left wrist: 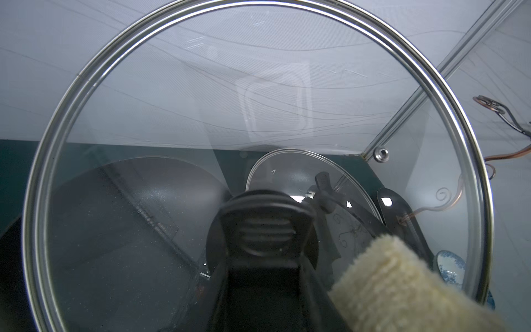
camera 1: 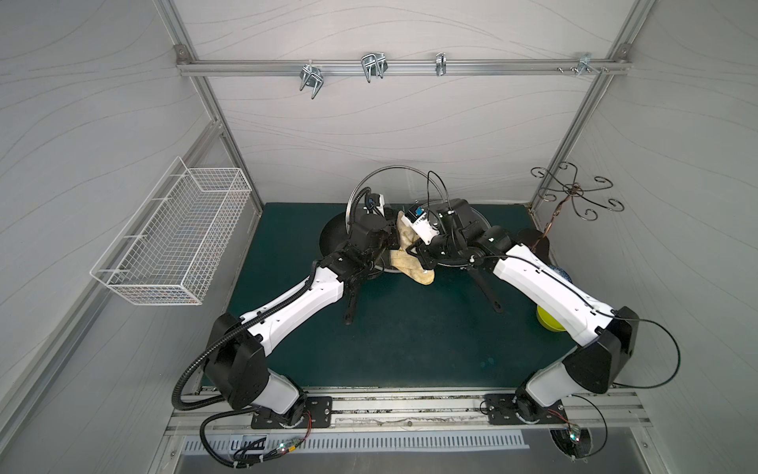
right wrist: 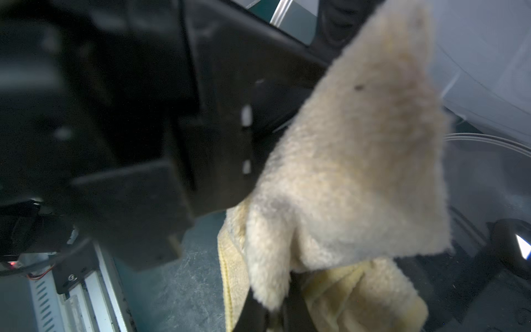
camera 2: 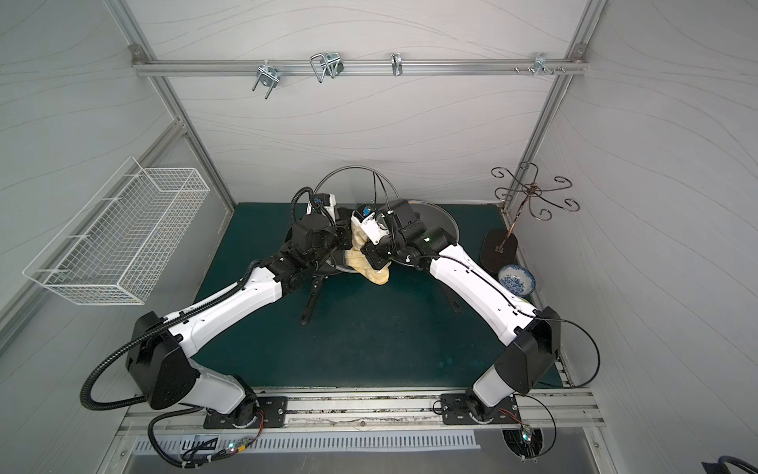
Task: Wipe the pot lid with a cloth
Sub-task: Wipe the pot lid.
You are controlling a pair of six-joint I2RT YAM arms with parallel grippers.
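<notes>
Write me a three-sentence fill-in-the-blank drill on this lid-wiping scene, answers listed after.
1. The left pincer grips the glass lid by its black ____.
2. The right pincer is shut on the pale ____ cloth.
3. The bowl beside the right arm is white with a ____ pattern.
Missing words: knob, yellow, blue.

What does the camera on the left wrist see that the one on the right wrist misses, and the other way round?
Only the left wrist view shows the pot lid with most of its round steel rim, the blue-and-white bowl and the curled copper hooks. Only the right wrist view shows the metal rail at the table's front, a blurred black robot part close up, and greyish stains on the cloth. Both show that pale fuzzy cloth and the green mat.
</notes>
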